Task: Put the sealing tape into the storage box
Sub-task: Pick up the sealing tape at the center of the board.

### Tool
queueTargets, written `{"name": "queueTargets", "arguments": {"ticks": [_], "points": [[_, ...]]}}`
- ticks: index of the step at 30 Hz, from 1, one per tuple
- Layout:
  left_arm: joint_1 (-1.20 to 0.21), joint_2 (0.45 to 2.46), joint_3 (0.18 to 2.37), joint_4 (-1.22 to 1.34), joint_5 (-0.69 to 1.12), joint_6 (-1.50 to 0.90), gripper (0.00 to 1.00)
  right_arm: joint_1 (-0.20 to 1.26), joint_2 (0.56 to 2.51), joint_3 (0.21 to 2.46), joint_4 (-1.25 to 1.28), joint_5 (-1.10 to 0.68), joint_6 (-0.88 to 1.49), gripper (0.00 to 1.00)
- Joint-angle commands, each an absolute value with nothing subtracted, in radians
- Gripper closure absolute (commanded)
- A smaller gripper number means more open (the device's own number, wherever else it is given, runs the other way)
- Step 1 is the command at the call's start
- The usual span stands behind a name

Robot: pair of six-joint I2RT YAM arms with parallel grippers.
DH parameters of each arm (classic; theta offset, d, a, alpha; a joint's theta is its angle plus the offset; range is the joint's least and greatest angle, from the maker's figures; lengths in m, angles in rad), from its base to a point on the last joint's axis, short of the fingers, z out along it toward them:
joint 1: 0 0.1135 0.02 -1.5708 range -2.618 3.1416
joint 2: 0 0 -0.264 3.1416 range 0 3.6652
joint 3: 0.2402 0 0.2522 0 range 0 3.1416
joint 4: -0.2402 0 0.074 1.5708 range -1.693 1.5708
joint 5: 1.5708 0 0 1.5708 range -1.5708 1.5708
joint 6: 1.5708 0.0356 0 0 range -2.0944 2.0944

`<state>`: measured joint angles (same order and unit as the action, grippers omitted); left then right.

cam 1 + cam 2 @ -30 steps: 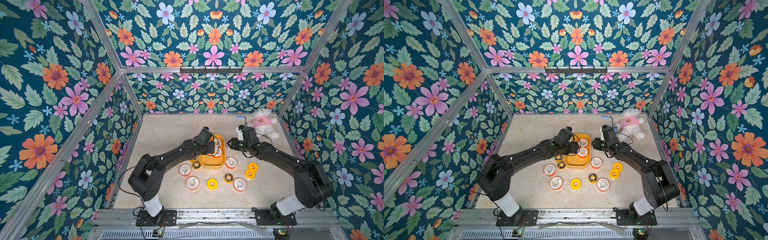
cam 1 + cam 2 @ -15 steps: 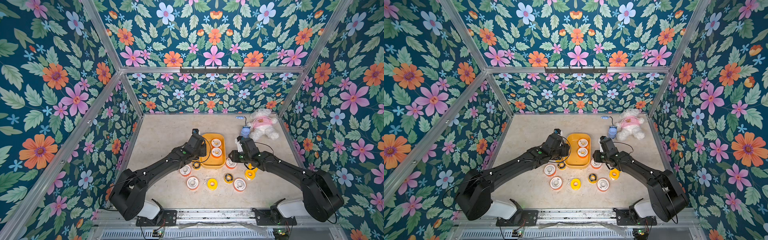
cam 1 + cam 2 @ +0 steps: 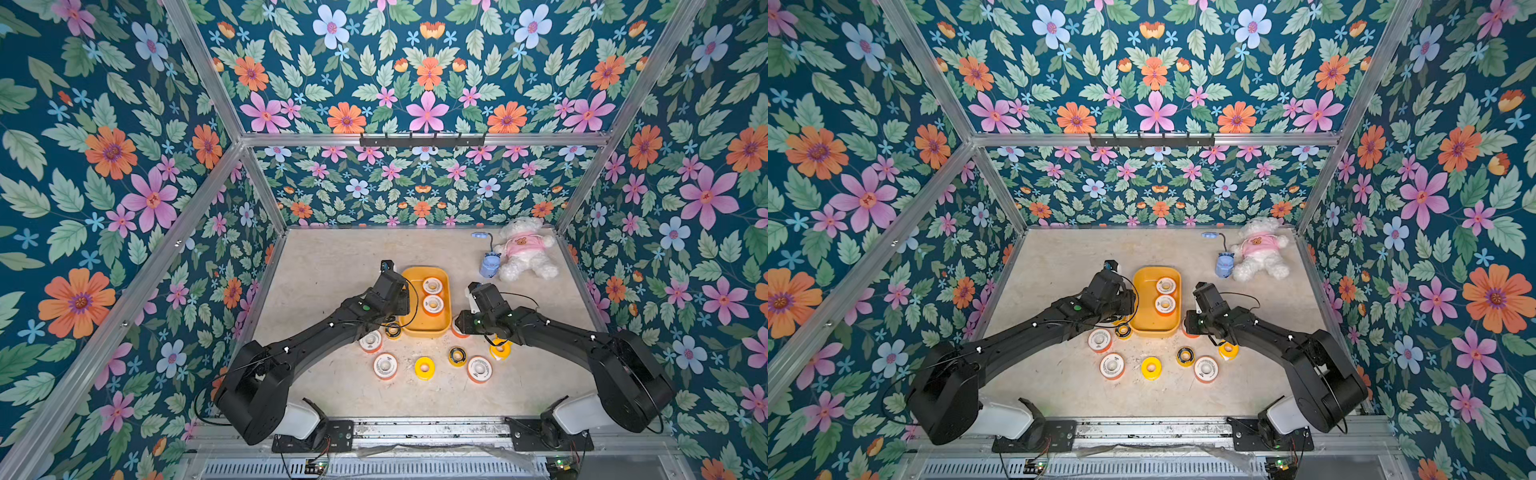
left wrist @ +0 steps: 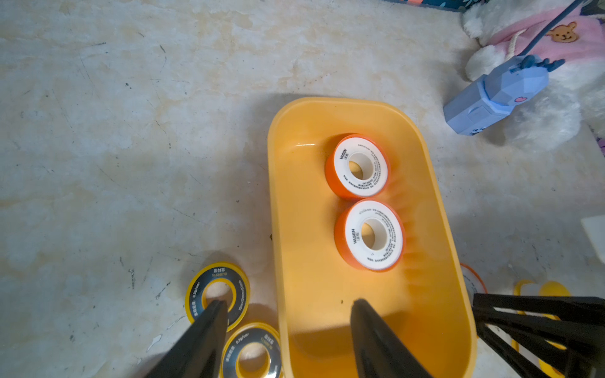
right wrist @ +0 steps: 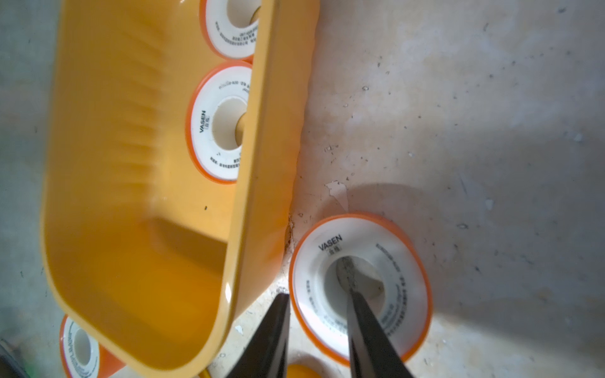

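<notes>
The right tool (image 5: 317,294) stands narrow over a white-faced roll (image 5: 396,258) that lies flat on the worktop (image 5: 491,131), just beside the long wall of the storage box (image 5: 281,147). One finger is down in the core of the roll. The other is in the thin gap between roll and box. We cannot tell whether they already press the roll's wall. The left tool (image 4: 288,303) is wide and holds nothing. It hovers across the left long rim of the box, one finger above a black-and-yellow ring (image 4: 219,273) and the other above the box floor.

Inside the box lie a far roll (image 4: 360,167) and a near roll (image 4: 373,235), touching, both on the side toward the right arm. The rest of the sealing tape (image 3: 385,365) lies loose in front of the box.

We think the main danger is the outer finger. In so little room it can catch the box wall and push the box, or pinch the rim together with the roll. A grip on only one side of the roll may also let it tilt and slip during the lift. If both tools go over the box at once, they can meet.

There is open room. The box half toward the left arm is bare, and so is its near end. Behind the box the worktop is wide, and the plush bear (image 3: 521,253) and the blue gadget (image 3: 489,266) are close together in the far corner.
</notes>
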<state>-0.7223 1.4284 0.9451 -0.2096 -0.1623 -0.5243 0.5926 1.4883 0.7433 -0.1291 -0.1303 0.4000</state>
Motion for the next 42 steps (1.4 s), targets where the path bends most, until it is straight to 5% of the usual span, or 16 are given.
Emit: {"name": "queueTargets", "arguments": {"ticks": [1, 12, 42], "points": [[-0.722, 1.431, 0.945, -0.210, -0.180, -0.530, 0.34, 0.594, 1.512, 0.745, -0.115, -0.099, 0.412, 0.64], [-0.721, 1.441, 0.951, -0.212, -0.172, -0.531, 0.34, 0.594, 1.513, 0.753, -0.186, 0.035, 0.426, 0.53], [-0.722, 1.449, 0.948, -0.210, -0.163, -0.536, 0.34, 0.650, 1.590, 0.823, -0.261, 0.102, 0.379, 0.55]]}}
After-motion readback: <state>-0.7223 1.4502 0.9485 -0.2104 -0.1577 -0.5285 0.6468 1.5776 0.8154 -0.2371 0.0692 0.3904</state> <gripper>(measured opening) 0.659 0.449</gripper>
